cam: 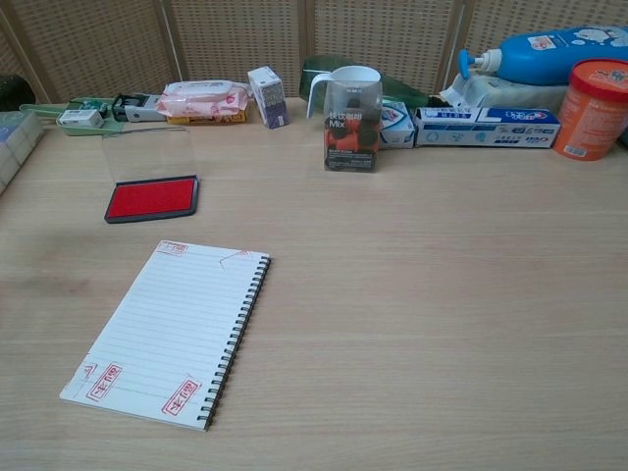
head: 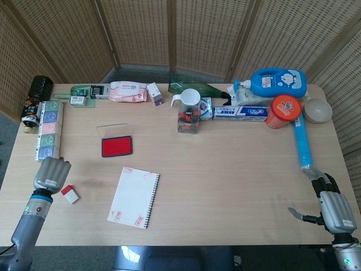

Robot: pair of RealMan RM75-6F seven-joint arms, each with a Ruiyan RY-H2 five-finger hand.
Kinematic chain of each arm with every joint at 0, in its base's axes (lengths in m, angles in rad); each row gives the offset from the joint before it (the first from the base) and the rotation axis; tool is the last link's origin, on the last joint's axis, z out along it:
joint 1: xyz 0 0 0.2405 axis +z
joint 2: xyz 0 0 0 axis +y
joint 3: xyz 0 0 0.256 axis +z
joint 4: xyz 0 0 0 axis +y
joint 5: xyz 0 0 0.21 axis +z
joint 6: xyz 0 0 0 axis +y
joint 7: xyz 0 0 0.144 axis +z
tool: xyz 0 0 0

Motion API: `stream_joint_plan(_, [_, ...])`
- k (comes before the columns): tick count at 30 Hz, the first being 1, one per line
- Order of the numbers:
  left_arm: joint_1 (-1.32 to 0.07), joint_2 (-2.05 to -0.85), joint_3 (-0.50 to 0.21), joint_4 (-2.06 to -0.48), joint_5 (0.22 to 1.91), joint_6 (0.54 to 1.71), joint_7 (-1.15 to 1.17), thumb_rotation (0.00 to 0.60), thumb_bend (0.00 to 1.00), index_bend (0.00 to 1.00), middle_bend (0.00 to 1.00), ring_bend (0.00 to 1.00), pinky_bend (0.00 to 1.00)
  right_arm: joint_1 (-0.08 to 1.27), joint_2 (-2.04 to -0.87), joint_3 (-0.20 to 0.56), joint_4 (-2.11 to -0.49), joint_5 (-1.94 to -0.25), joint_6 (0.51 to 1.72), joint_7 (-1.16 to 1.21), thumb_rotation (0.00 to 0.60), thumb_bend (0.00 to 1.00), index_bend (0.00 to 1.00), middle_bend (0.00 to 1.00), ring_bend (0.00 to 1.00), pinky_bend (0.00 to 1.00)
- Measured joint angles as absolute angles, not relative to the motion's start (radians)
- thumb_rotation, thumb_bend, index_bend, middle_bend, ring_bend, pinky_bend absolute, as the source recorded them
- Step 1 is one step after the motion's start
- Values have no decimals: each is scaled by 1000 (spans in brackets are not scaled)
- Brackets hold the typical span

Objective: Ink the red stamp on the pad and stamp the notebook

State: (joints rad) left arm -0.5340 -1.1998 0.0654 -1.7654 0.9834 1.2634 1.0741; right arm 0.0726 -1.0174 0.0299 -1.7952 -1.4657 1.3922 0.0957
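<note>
The red stamp (head: pixel 69 193), red with a white part, lies on the table near the left edge, and no hand touches it. My left hand (head: pixel 51 174) hovers just up and left of it, holding nothing. The spiral notebook (head: pixel 134 197) (cam: pixel 172 329) lies open to the right of the stamp, with red imprints at its corners. Behind it sits the red ink pad (head: pixel 117 146) (cam: pixel 152 198), its clear lid raised. My right hand (head: pixel 333 208) hovers empty at the table's front right corner, thumb spread. Neither hand shows in the chest view.
A row of tissue packs lines the left edge. Along the back stand a wipes pack (cam: pixel 203 99), a measuring cup (cam: pixel 351 118), a toothpaste box (cam: pixel 488 127), a blue bottle (cam: pixel 549 54) and an orange canister (cam: pixel 592 95). A blue tube (head: pixel 303 143) lies at the right.
</note>
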Motion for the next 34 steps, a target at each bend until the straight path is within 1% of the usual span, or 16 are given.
stream_joint_plan(4, [-510, -1142, 71, -1782, 1077, 1261, 913, 600, 140, 504, 256, 702, 656, 73, -1019, 29, -1796, -1467, 1392, 91, 437, 0, 0, 0, 0, 0])
stream_joint_plan(7, [-488, -1109, 81, -1783, 1153, 1259, 798, 600, 139, 502, 144, 648, 592, 72, -1019, 30, -1798, -1469, 1397, 91, 437, 0, 0, 0, 0, 0])
stream_joint_plan(10, [-467, -1088, 92, -1777, 1225, 1256, 698, 600, 139, 494, 69, 597, 540, 69, -1016, 31, -1799, -1468, 1402, 94, 435, 0, 0, 0, 0, 0])
stream_joint_plan(11, [-461, -1083, 95, -1774, 1243, 1254, 669, 600, 139, 487, 42, 497, 508, 69, -1015, 32, -1800, -1468, 1403, 95, 437, 0, 0, 0, 0, 0])
stream_joint_plan(12, [-455, -1080, 98, -1771, 1259, 1253, 641, 599, 138, 477, 19, 336, 473, 68, -1014, 32, -1800, -1468, 1405, 96, 436, 0, 0, 0, 0, 0])
stream_joint_plan(13, [-447, -1074, 102, -1768, 1274, 1250, 602, 599, 138, 472, 9, 232, 454, 68, -1013, 32, -1800, -1469, 1405, 97, 435, 0, 0, 0, 0, 0])
stream_joint_plan(14, [-441, -1070, 105, -1765, 1283, 1249, 575, 599, 139, 465, 1, 98, 430, 68, -1013, 32, -1800, -1469, 1405, 98, 437, 0, 0, 0, 0, 0])
stream_joint_plan(15, [-433, -1066, 108, -1762, 1293, 1249, 549, 596, 139, 463, 0, 62, 411, 67, -1012, 32, -1800, -1470, 1406, 98, 436, 0, 0, 0, 0, 0])
stream_joint_plan(18, [-401, -1058, 115, -1753, 1337, 1266, 482, 595, 129, 460, 0, 63, 349, 67, -1012, 32, -1801, -1472, 1408, 97, 435, 0, 0, 0, 0, 0])
stream_joint_plan(21, [-365, -1061, 115, -1736, 1376, 1326, 449, 595, 101, 457, 0, 62, 304, 66, -1012, 32, -1802, -1475, 1412, 94, 431, 0, 0, 0, 0, 0])
stream_joint_plan(23, [-336, -1068, 114, -1720, 1406, 1382, 416, 597, 81, 450, 0, 62, 292, 65, -1013, 32, -1801, -1475, 1415, 90, 434, 0, 0, 0, 0, 0])
stream_joint_plan(26, [-293, -1080, 111, -1701, 1436, 1448, 340, 598, 51, 414, 0, 62, 271, 63, -1017, 35, -1798, -1476, 1422, 79, 432, 0, 0, 0, 0, 0])
stream_joint_plan(28, [-260, -1087, 109, -1690, 1451, 1475, 272, 599, 41, 397, 0, 63, 264, 62, -1023, 38, -1792, -1476, 1432, 62, 431, 0, 0, 0, 0, 0])
stream_joint_plan(34, [-191, -1094, 103, -1670, 1464, 1515, 168, 598, 28, 380, 0, 62, 253, 52, -1051, 49, -1777, -1476, 1471, 4, 438, 0, 0, 0, 0, 0])
